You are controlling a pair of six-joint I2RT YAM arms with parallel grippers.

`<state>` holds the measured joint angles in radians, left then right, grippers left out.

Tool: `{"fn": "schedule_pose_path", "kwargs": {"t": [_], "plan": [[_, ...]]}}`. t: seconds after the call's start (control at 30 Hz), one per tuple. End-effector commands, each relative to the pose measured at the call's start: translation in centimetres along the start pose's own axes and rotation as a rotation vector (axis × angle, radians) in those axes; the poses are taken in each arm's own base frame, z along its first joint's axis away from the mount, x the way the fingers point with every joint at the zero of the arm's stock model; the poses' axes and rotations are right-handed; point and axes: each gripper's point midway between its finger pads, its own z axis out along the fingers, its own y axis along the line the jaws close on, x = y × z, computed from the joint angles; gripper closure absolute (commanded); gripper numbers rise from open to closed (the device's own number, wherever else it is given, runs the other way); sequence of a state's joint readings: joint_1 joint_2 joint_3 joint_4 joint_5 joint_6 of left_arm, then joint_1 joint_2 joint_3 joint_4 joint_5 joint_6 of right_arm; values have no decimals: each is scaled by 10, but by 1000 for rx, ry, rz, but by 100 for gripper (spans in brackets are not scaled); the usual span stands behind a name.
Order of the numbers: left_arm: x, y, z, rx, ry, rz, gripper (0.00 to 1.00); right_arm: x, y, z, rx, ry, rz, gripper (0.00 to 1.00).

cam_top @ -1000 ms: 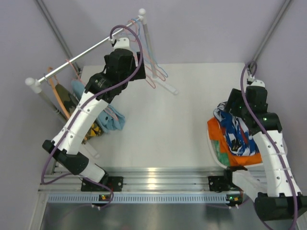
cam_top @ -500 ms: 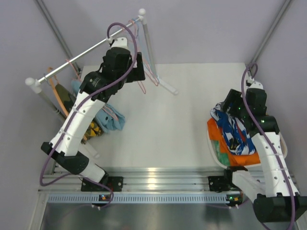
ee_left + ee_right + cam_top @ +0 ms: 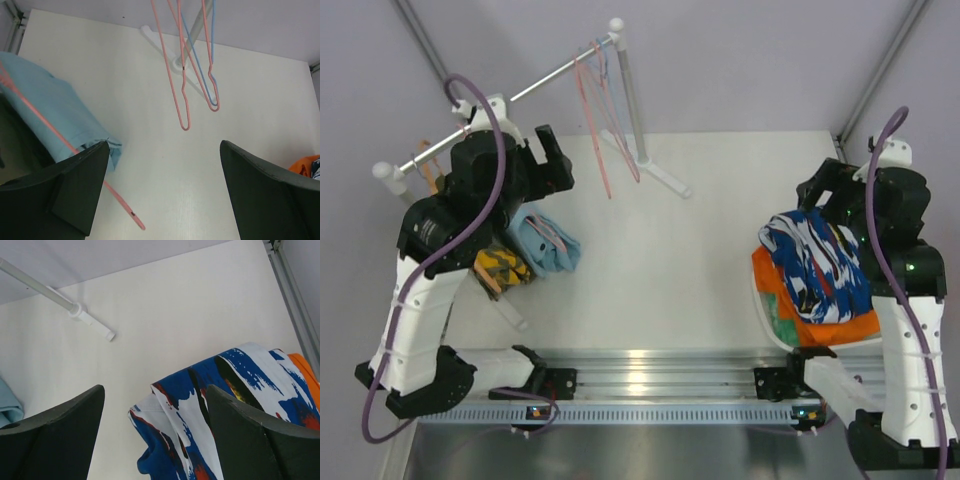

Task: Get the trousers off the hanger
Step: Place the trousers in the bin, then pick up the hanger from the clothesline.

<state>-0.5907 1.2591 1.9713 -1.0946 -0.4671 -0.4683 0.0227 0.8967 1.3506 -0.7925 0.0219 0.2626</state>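
**Fig. 1. Both grippers empty, 3 pairs of trousers left on the rack.**

The left gripper (image 3: 162, 165) stands wide with nothing in it, just beside the light blue trousers (image 3: 65, 105). These hang on a pink hanger (image 3: 50, 122), next to the camouflage trousers (image 3: 502, 268). The right gripper (image 3: 154, 400), jaws apart and empty, hovers over the blue-and-white trousers (image 3: 235, 405), which lie on the orange pair (image 3: 845, 328) at the right of the table (image 3: 670, 250). Judged next: pinch cloth only, clear of the wire, and draw it off along the hanger so that the hanger stays on the rail (image 3: 535, 85). No brand, label or writing is legible.

robot lab, white enclosed table (image 3: 720, 200)
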Motion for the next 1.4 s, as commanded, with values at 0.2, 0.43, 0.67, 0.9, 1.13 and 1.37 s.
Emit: {"fn": "schedule_pose_path", "kwargs": {"t": [0.2, 0.43, 0.67, 0.9, 1.13, 1.37], "plan": [[35, 62, -28, -255, 65, -85, 5, 7, 16, 16, -103, 12, 12, 16], [57, 88, -13, -415, 37, -127, 5, 18, 22, 25, -150, 47, 8, 15], [62, 100, 12, -544, -36, -113, 6, 27, 19, 29, -143, 61, 5, 15], [72, 111, 32, -659, -102, -112, 11, 37, 16, 32, -132, 81, 5, 15], [74, 119, 48, -730, -162, -86, 15, 44, 13, 40, -127, 103, -3, 15], [79, 132, 51, -796, -186, -82, 20, 47, 7, 41, -99, 108, -12, 15]]}}
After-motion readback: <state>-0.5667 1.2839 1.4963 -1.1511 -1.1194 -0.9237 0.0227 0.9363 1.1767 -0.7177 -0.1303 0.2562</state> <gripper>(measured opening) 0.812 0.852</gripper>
